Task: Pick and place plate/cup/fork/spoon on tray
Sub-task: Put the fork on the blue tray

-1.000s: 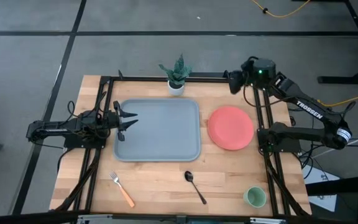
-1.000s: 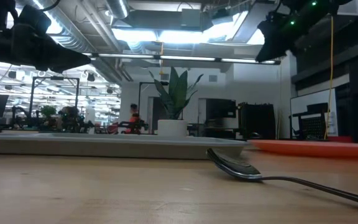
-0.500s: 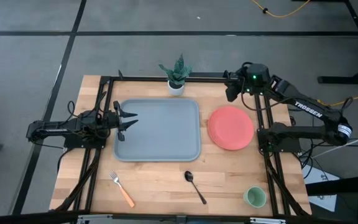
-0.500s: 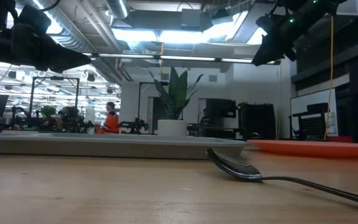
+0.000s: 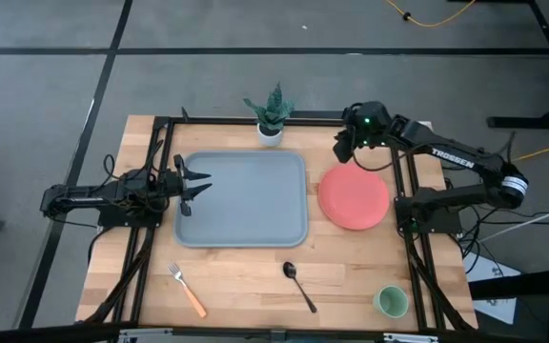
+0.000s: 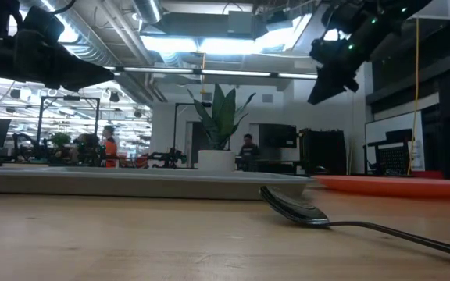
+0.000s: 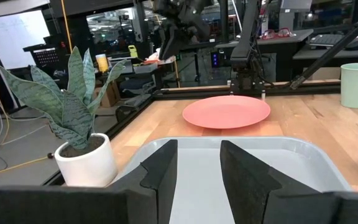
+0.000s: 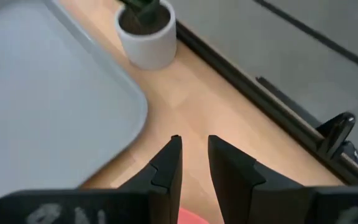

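Note:
The coral-red plate (image 5: 354,195) lies flat on the table right of the blue-grey tray (image 5: 243,224). The mint-green cup (image 5: 390,302) stands at the near right corner. The dark spoon (image 5: 299,285) and the orange-handled fork (image 5: 187,290) lie on the wood near the tray's near edge. My right gripper (image 5: 340,151) hangs in the air over the table just beyond the plate's far left rim, slightly open and empty; it also shows in the right wrist view (image 8: 193,140). My left gripper (image 5: 201,184) hovers over the tray's left edge, open and empty.
A white pot with a green plant (image 5: 271,119) stands at the table's far edge behind the tray, close to my right gripper. Black frame rails (image 5: 403,238) run along the table's sides. People move in the room far behind the table (image 6: 109,144).
My right gripper has swung from over the table's far edge behind the plate toward the table's left and a little nearer and lower, ending beside the plate's far rim. Nothing on the table has moved.

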Motion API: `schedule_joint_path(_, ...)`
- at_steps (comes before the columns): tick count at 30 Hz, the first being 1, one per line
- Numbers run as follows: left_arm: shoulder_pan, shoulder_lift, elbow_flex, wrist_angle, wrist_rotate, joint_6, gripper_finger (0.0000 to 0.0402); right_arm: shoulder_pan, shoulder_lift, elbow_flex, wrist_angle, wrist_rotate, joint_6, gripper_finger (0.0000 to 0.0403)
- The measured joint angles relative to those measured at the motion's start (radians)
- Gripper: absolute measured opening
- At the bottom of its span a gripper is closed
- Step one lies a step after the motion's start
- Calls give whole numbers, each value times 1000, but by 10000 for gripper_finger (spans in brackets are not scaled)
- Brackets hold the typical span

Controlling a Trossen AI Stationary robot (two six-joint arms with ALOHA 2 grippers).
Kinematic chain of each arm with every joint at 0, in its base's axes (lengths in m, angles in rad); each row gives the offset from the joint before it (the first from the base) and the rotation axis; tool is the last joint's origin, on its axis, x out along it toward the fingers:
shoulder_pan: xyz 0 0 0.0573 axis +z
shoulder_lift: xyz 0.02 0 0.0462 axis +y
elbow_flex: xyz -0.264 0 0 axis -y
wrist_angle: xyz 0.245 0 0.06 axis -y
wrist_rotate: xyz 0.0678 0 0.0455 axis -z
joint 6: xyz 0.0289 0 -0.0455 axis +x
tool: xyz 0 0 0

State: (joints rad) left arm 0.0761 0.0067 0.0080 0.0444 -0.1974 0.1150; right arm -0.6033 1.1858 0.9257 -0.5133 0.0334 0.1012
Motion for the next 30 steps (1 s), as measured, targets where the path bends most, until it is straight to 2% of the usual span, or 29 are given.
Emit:
schedule_joint_path(4,0,0,0,0,0,0,116,11,40,-1,0,-5,27,83)
schedule_joint_path(9,0,0,0,0,0,0,116,20,40,-1,-28,16,-21,83)
schedule_joint_path(17,0,0,0,0,0,0,116,51,-137,-1,-289,32,96,83)
schedule_joint_path(25,0,0,0,0,0,0,116,228,-344,-3,-300,148,221,83)
schedule_joint_path(30,0,0,0,0,0,0,116,372,-451,-66,-285,157,285,83)
